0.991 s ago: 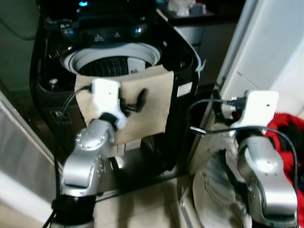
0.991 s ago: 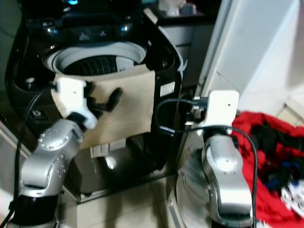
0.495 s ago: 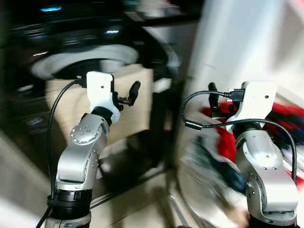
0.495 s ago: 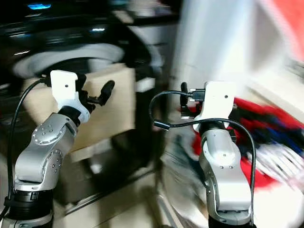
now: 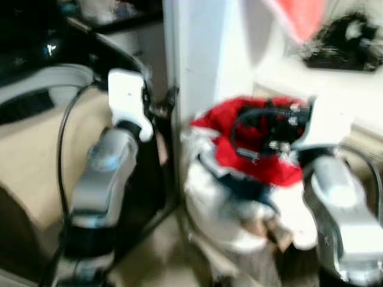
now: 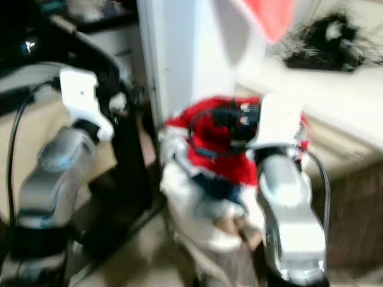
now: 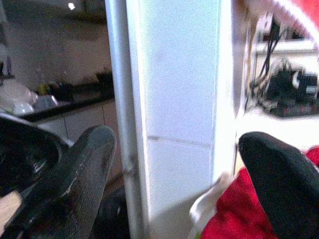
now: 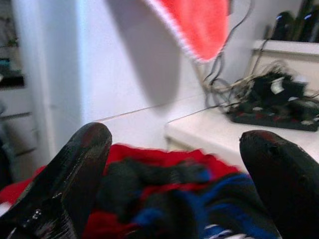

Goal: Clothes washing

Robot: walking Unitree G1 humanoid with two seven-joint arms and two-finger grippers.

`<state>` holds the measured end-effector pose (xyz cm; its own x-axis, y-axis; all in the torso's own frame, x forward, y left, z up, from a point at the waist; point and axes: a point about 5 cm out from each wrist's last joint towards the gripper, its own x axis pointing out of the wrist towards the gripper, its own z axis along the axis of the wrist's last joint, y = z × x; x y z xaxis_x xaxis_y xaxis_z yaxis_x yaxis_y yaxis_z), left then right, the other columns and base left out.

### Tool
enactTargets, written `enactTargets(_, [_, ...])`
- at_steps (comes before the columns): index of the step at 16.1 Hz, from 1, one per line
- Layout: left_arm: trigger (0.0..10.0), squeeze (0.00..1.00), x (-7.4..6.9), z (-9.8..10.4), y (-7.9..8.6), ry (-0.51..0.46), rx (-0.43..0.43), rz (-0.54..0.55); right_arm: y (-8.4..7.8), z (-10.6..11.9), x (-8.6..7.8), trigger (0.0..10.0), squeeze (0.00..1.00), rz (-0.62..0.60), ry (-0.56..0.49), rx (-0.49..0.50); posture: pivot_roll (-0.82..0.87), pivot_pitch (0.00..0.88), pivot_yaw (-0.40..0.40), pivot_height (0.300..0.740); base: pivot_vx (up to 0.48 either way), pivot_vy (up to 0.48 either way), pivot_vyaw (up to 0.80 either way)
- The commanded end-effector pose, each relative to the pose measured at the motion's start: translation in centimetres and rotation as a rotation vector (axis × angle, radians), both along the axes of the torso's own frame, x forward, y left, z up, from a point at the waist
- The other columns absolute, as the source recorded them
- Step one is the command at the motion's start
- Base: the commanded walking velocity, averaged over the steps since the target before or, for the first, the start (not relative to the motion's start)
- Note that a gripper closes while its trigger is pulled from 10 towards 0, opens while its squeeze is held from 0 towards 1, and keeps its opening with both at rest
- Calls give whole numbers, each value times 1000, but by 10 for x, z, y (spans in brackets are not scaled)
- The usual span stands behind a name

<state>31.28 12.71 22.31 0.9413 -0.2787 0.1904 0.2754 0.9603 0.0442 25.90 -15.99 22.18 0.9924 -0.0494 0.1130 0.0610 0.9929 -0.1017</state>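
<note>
Washing machine (image 5: 36, 113): dark top-loader with pale drum rim, placed at the robot's left; a beige cloth is draped over its front.

White wall panel (image 5: 197, 66): upright, set between machine and laundry.

Desk (image 8: 209, 132): pale ledge against the wall, carrying a tangle of black cables (image 8: 271, 97).

Laundry bag (image 5: 221, 203): white, slumped on the floor just beside the panel. It is heaped above its mouth with red clothes (image 5: 239, 143), mixed with dark and blue pieces. No long axis can be read from the heap; it is mounded, opening upward.

Left pincer (image 7: 174, 164): raised near the panel edge, fingers spread wide, nothing held.

Right pincer (image 8: 174, 164): held just above the red heap, fingers parted, empty.

Step judged in hand: turning toward the laundry. The views are motion-blurred, so steadiness should be gained first; one top piece is best pinched at a raised fold, clear of the bag's rim.
</note>
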Motion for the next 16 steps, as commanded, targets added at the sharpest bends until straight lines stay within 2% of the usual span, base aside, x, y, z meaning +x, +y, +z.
enactTargets(1, [10000,0,2,-2,2,11,-5,20,-4,1,1,10000,0,-2,8,3,-156,0,24,740,0,0,-788])
enactTargets(3, [10000,0,3,-9,-4,38,3,10,-7,-8,-1,10000,0,2,59,12,-160,0,20,740,0,129,-759])
enactTargets(5, [10000,0,3,-15,-4,65,10,24,-4,-17,-2,10000,0,46,113,-3,-161,0,15,740,0,371,0])
enactTargets(8, [10000,0,-2,-28,0,100,30,47,-2,-23,-3,10000,0,66,140,1,-163,0,4,740,0,377,0])
enactTargets(13, [10000,0,-4,-32,-1,117,27,46,-1,-26,-5,10000,0,69,152,-1,-163,0,1,740,0,379,0])
enactTargets(15, [10000,0,-3,-31,0,99,84,62,-2,-26,-4,10000,0,65,154,-1,-162,0,0,740,0,0,0])
enactTargets(16, [10000,0,-3,-31,-1,102,95,56,-2,-27,-5,10000,0,61,155,1,-161,0,0,740,0,-480,0])
